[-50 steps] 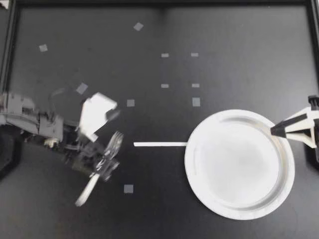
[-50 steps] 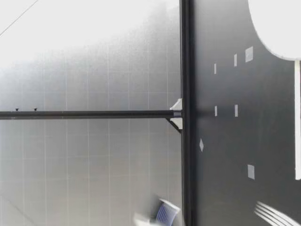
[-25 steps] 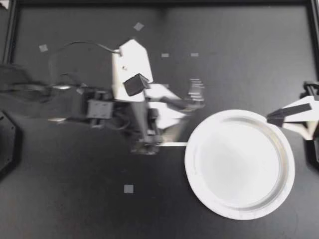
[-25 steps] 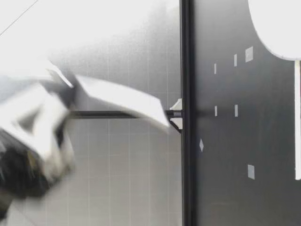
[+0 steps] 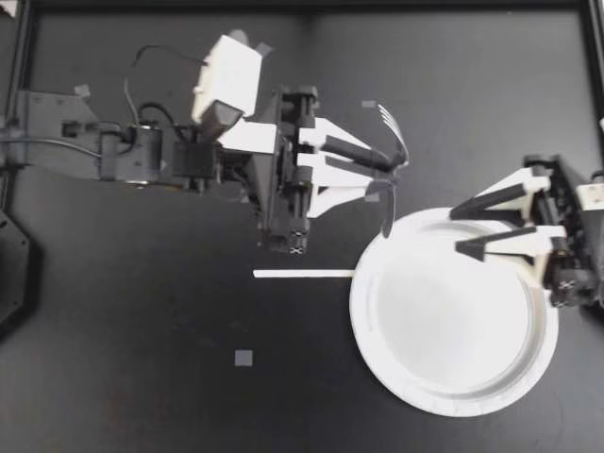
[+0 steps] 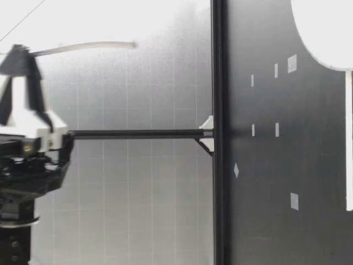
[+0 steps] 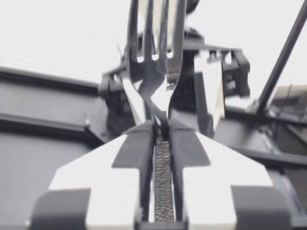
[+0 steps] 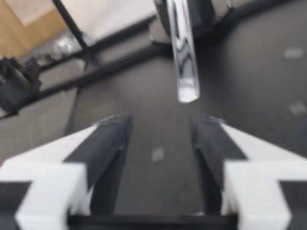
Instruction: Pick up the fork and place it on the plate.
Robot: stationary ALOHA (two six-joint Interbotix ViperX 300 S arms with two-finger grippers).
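My left pincer (image 5: 389,168) has swung the fork (image 5: 394,123) up from the left of the tabletop (image 5: 142,359) to just short of the plate (image 5: 444,330), clamped on its neck and held high, so I should carry on over the middle and lower it before letting go, clear of my closing right pincer (image 5: 457,232).

A matte black table (image 5: 142,377) carries a thin white tape strip (image 5: 303,274) near its middle, lying left to right. A small grey tape square (image 5: 243,358) sits nearer and to the left of the strip, and a second tape square (image 5: 368,104) lies farther back. A black frame rail (image 5: 425,5) borders the far edge, with a pale gridded wall (image 6: 138,193) behind it.
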